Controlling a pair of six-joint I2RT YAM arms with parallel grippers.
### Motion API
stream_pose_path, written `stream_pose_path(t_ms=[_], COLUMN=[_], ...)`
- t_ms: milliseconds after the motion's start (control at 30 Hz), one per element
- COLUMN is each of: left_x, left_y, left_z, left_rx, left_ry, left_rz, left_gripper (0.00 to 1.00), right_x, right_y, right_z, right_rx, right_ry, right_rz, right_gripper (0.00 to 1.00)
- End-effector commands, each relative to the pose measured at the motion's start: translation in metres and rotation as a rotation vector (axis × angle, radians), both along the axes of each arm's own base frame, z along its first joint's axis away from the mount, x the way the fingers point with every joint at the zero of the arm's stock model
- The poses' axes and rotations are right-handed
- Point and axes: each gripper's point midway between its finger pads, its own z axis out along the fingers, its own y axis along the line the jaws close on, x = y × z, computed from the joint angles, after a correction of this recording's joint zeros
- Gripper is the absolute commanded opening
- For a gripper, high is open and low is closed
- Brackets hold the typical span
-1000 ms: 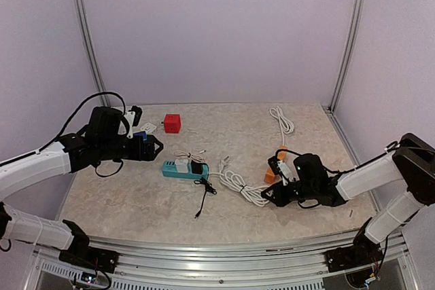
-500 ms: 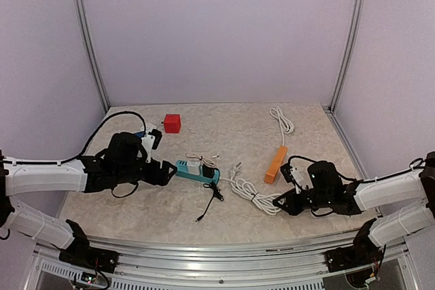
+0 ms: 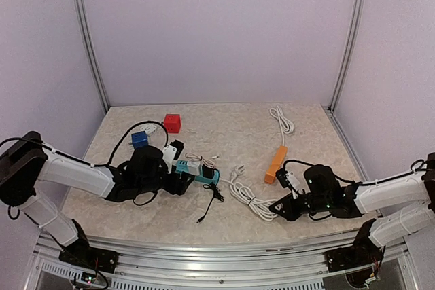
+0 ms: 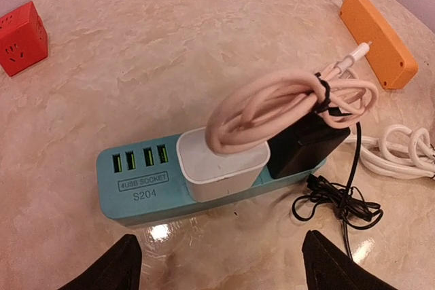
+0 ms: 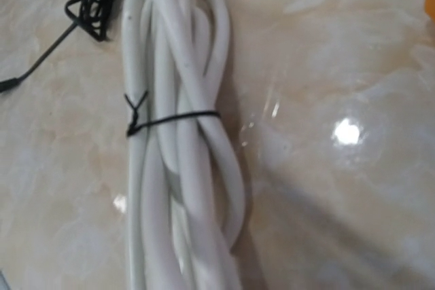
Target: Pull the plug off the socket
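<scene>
A teal power strip lies on the table left of centre. A white plug with a coiled pinkish cable and a black plug sit in the strip. My left gripper is open just in front of the strip, its fingertips spread wide and touching nothing. My right gripper holds the end of a tied white cable bundle. Its fingers do not show in the right wrist view.
An orange power strip lies right of centre, with a white cable coil behind it. A red cube socket and a blue cube sit at the back left. A thin black cable trails from the black plug.
My left arm has swung from beside the blue cube down to the near side of the teal strip, which shifted slightly right. My right gripper has pulled the white cable nearer.
</scene>
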Motion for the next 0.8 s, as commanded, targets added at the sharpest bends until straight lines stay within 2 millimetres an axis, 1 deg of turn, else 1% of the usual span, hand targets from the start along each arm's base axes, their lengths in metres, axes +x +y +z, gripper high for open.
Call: stream_pose_path(t_ms=[0, 67, 100, 133, 167, 200, 267, 367, 433, 633, 767], left_x=[0.018, 0.021, 0.023, 0.024, 0.024, 0.025, 0.027, 0.033, 0.037, 0.042, 0.043], left_y=[-0.01, -0.012, -0.013, -0.015, -0.018, -0.021, -0.025, -0.03, -0.034, -0.039, -0.037], left_z=[0.006, 0.006, 0.004, 0.005, 0.005, 0.006, 0.007, 0.006, 0.006, -0.005, -0.014], left_rx=[-0.003, -0.007, -0.007, -0.014, -0.021, -0.03, -0.039, -0.031, -0.03, -0.017, 0.0], left_ry=[-0.061, -0.061, -0.057, -0.057, -0.058, -0.06, -0.065, -0.072, -0.075, -0.06, -0.05], left_rz=[0.03, 0.04, 0.047, 0.046, 0.037, 0.03, 0.022, 0.023, 0.021, 0.032, 0.039], left_gripper=[0.78, 0.77, 0.76, 0.76, 0.75, 0.75, 0.74, 0.71, 0.7, 0.66, 0.58], right_x=[-0.01, -0.005, -0.003, 0.0, 0.003, 0.006, 0.012, 0.021, 0.027, 0.046, 0.055], right_y=[-0.005, -0.006, -0.005, -0.005, -0.004, -0.003, 0.0, 0.007, 0.011, 0.028, 0.043], right_z=[0.002, 0.01, 0.016, 0.022, 0.028, 0.034, 0.045, 0.059, 0.064, 0.082, 0.092], right_rx=[-0.022, -0.018, -0.012, -0.005, -0.001, 0.005, 0.015, 0.023, 0.017, 0.042, 0.073], right_ry=[0.011, -0.016, -0.036, -0.057, -0.078, -0.1, -0.142, -0.191, -0.211, -0.313, -0.405], right_rz=[0.014, 0.001, 0.0, -0.007, -0.013, -0.015, -0.015, -0.008, -0.001, 0.016, 0.063], right_gripper=[0.12, 0.35, 0.44, 0.52, 0.57, 0.6, 0.62, 0.62, 0.62, 0.61, 0.61])
